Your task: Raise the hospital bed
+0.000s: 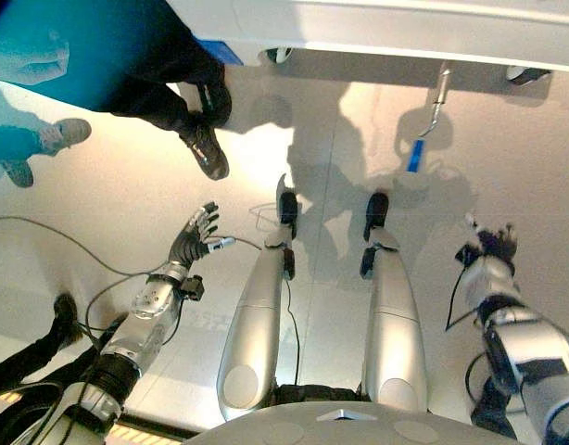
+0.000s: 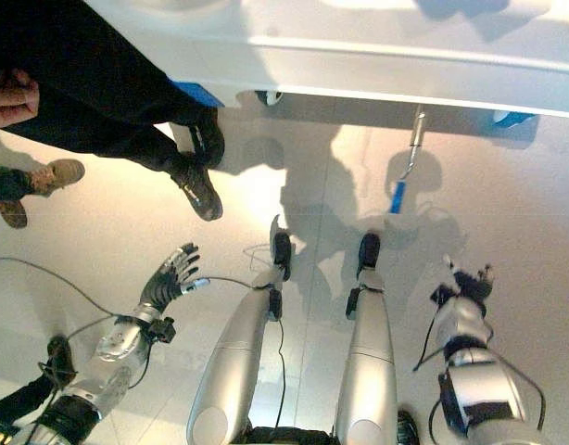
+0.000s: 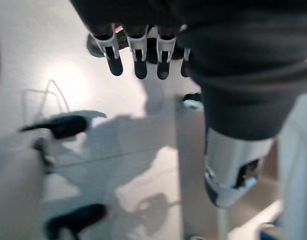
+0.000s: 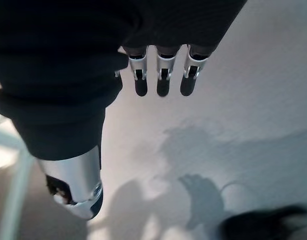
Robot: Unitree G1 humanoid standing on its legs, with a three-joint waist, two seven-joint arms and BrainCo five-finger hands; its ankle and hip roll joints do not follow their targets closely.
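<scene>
The white hospital bed frame runs across the far edge of the view, above a pale floor. A metal crank with a blue grip hangs down from its underside, also seen as the crank in the right eye view. My left hand hovers over the floor at the left, fingers spread and empty, far from the crank. My right hand is low on the right, short of the blue grip and a little to its right. Its straight fingers hold nothing.
A person in dark trousers and black shoes stands by the bed's left end, with a hand at the edge. Another person's tan shoes are at far left. A bed castor sits under the frame. Another black shoe is behind my left arm.
</scene>
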